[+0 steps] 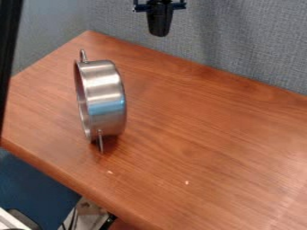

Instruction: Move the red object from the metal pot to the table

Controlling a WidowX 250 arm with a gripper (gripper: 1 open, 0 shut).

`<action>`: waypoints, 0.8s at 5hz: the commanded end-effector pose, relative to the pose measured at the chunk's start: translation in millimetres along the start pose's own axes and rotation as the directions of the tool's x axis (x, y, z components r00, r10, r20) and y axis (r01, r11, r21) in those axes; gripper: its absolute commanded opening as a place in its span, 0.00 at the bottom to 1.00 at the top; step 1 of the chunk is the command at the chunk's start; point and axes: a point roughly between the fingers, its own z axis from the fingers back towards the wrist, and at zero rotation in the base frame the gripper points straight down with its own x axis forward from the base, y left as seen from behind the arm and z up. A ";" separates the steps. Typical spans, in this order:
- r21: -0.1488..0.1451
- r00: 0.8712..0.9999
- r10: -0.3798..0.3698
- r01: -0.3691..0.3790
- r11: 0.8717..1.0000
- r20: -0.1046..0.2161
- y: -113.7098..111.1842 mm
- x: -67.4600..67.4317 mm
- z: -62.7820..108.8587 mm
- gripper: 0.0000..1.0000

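Observation:
The metal pot (103, 102) stands on the left part of the table (204, 126), its shiny steel wall facing the camera and small handles sticking out at its far and near sides. Its inside is hidden from this angle. The red object is not visible anywhere. My gripper (157, 31) hangs at the top edge of the view, high above the table's far edge and behind and to the right of the pot. Its dark fingers are pressed together and point down, with nothing visible between them.
A grey-blue wall runs behind the table. The table's rounded front edge runs diagonally from the left down to the lower right, with a drop to the floor beyond it. A dark upright bar crosses the left edge of the view.

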 end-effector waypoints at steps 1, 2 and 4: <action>-0.067 0.999 -0.025 0.027 0.997 0.025 14.7 -17.1 19.3 0.00; -0.060 0.999 -0.041 0.042 0.997 0.015 25.0 -25.5 7.5 0.00; -0.017 0.987 -0.162 0.162 0.987 0.002 57.3 -47.4 36.9 0.00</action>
